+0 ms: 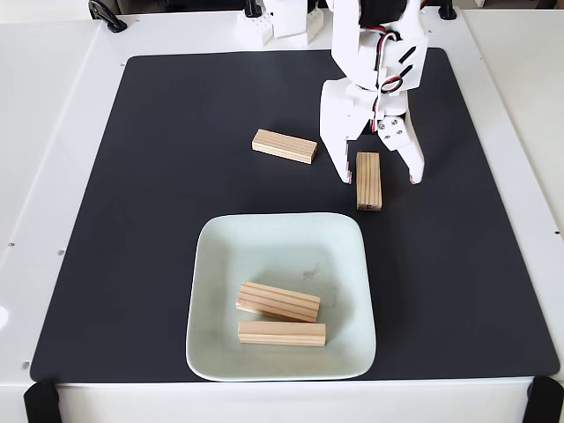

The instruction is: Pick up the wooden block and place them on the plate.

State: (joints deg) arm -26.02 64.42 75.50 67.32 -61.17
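Note:
In the fixed view, a pale mint square plate (352, 264) rests near the front of the black mat and holds two wooden blocks (278, 301) (282, 333), lying side by side. A third block (285, 146) lies on the mat straight behind the middle of the plate. A fourth block (369, 181) lies lengthwise just past the plate's far right corner. The white gripper (381, 180) hangs open over this fourth block, one finger on each side of its far end, not closed on it.
The black mat (141, 220) covers most of the white table. The arm's base and white parts (282, 26) stand at the back edge. Black clamps sit at the front corners (40, 401) and the back left (106, 13).

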